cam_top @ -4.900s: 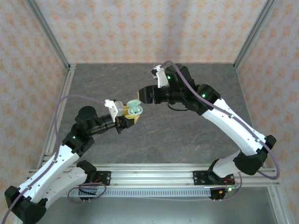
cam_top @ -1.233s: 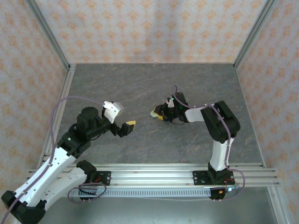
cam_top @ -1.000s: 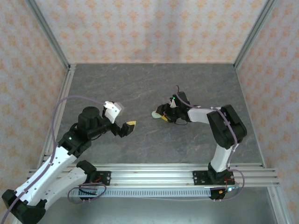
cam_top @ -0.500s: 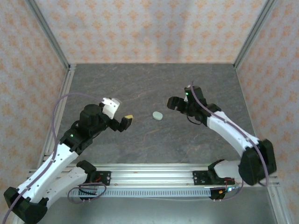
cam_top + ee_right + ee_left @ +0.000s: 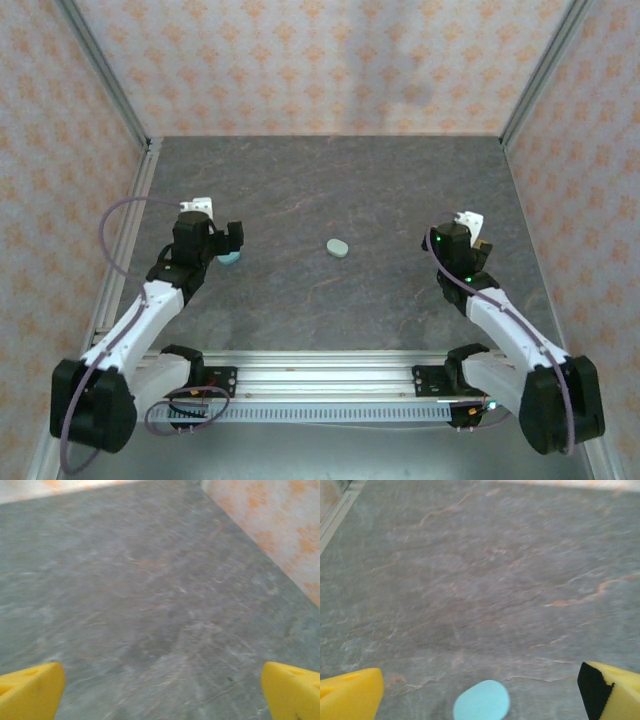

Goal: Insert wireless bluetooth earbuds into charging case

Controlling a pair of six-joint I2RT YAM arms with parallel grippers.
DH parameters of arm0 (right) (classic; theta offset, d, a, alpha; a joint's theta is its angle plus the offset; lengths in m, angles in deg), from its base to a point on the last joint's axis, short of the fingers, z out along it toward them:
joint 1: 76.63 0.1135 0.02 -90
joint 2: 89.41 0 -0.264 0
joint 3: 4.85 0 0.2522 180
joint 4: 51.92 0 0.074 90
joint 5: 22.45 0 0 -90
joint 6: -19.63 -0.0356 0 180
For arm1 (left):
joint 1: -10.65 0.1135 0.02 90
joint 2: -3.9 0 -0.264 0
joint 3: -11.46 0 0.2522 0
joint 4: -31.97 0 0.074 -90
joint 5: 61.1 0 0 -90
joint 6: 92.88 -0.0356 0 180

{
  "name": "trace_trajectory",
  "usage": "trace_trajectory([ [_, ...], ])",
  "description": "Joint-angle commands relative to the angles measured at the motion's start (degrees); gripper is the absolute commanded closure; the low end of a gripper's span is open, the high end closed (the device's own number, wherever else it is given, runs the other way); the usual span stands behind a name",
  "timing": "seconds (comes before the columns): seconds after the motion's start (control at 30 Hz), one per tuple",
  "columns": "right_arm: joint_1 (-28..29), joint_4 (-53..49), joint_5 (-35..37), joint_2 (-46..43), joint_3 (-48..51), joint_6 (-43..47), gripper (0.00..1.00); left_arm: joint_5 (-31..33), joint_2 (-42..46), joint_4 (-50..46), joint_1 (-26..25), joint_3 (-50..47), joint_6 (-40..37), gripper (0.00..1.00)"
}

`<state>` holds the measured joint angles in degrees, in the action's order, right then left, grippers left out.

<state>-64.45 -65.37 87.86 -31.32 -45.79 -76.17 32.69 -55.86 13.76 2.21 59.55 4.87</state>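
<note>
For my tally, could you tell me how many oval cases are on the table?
2: a pale green case, central, and a blue case by the left gripper. The arms may hide more.

No text, label, brand, number or sign can be read on any surface; the walls (image 5: 320, 60) at twelve o'clock carry only a repeating orange ornament.

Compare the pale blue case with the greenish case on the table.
The pale blue case lies close by the open left gripper; the greenish case lies in the middle of the table, apart from both arms. One is sky blue, the other whitish green. Both are small shut ovals lying flat.
</note>
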Motion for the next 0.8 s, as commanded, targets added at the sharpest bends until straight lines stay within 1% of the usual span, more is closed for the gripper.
trace_trajectory([
  [0.0,-3.2,14.2,1.9,5.5,2.0,2.9,0.01,9.3,-3.3,9.7,1.0,-2.4,0.4,0.0],
  [0.07,-3.5,21.7,1.1,9.2,3.9,5.0,0.01,12.2,-4.5,13.0,2.0,-4.6,-0.8,0.0],
  [0.13,-3.6,29.2,-0.3,12.8,6.0,6.0,0.01,13.4,-5.3,16.0,3.1,-6.5,-1.1,0.0],
  [0.2,-3.9,29.3,-2.0,14.1,5.0,6.5,0.01,12.5,-5.5,19.5,4.5,-8.9,-1.3,0.0],
  [0.23,-4.1,32.0,-2.5,14.9,5.5,7.0,0.01,11.9,-5.6,22.3,5.1,-10.5,-1.6,0.0],
  [0.4,-5.2,48.9,-3.5,19.5,9.3,9.2,0.01,10.1,-7.7,33.5,6.6,-14.5,-3.9,0.0],
  [0.47,-5.6,54.9,-2.9,23.5,10.2,9.0,0.01,8.6,-9.4,39.4,6.9,-15.7,-5.1,0.0],
  [0.5,-5.7,56.6,-2.5,25.2,10.6,8.6,0.01,8.0,-10.2,40.9,7.0,-15.9,-5.6,0.0],
  [0.57,-5.7,64.2,-3.8,29.5,12.4,9.2,0.01,5.5,-12.1,43.9,7.0,-15.7,-6.9,0.0],
  [0.63,-5.7,70.5,-3.2,32.8,13.4,9.7,0.01,3.2,-14.1,46.2,7.0,-15.4,-7.0,0.0],
  [0.7,-5.8,66.3,-3.1,31.1,12.8,8.9,0.01,0.7,-17.2,50.1,7.0,-15.7,-7.3,0.0],
  [0.77,-5.9,61.8,-2.5,30.5,10.9,8.5,0.01,-0.7,-21.3,51.6,7.0,-14.8,-7.7,0.0],
])
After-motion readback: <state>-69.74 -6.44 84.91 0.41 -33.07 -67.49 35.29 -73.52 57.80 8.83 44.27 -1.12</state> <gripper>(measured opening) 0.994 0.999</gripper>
